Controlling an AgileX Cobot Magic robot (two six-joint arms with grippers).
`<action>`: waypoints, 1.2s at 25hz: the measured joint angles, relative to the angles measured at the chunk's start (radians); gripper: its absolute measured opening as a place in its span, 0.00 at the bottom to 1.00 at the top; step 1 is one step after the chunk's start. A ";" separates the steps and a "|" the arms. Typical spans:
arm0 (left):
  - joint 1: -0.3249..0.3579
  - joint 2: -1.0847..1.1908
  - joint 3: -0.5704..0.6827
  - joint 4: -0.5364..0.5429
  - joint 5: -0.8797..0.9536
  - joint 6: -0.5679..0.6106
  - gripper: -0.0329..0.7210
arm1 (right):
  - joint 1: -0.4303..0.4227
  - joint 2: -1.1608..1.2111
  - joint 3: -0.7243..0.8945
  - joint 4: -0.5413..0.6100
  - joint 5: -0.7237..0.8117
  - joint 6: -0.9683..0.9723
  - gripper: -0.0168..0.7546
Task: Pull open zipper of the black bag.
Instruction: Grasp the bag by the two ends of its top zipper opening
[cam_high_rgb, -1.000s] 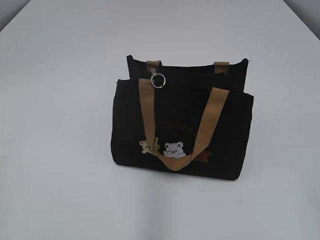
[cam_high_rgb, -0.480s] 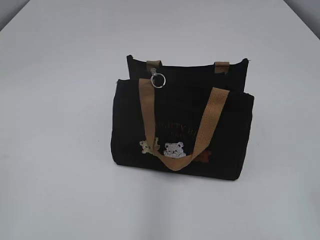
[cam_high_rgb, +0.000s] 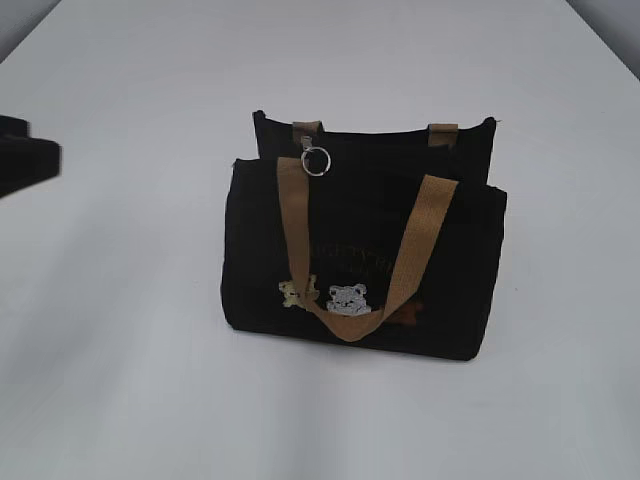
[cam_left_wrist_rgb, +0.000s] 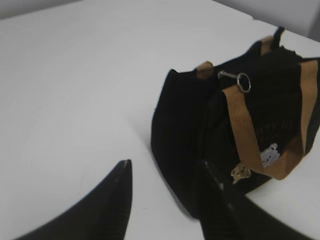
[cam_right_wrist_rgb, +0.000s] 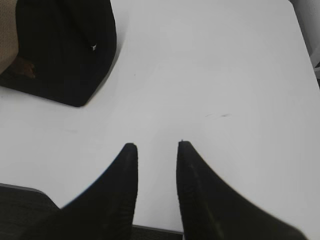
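White tabletop (cam_high_rgb: 120, 380) all round, nothing on it but the black bag (cam_high_rgb: 260, 260), which sits upright about mid-table with its bear-patch side toward the exterior camera. Taking the bag as the landmark: the zipper (cam_high_rgb: 314, 158) runs along its top, and the little silver slider with the round key-ring pull sits near the bag's left end, just by the left tan strap (cam_high_rgb: 294, 225), ring flopped toward the front. That looks like the shut position to me, so the job hasn't really started, though the zip line itself is black on black and I honestly can't trace it. The near strap hangs down over the front face, which handily leaves the ring exposed. The left gripper (cam_left_wrist_rgb: 162, 175) is off the bag's left end, fingers spread with nothing between them, aimed at that end where the pull is, so I'd guess it's lining up to take hold of the bag's left side. The right gripper (cam_right_wrist_rgb: 154, 146) points past the bag's right end over bare table, fingers apart and empty, probably waiting to steady the bag.
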 joint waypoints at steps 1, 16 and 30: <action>0.001 0.101 -0.001 -0.113 0.023 0.133 0.50 | 0.000 0.000 0.000 0.000 0.000 0.000 0.31; -0.147 0.761 -0.234 -0.431 0.196 0.705 0.63 | 0.000 0.000 0.000 0.023 0.000 0.001 0.31; -0.252 0.850 -0.252 -0.432 0.121 0.778 0.60 | 0.000 0.319 -0.027 0.269 -0.115 -0.269 0.32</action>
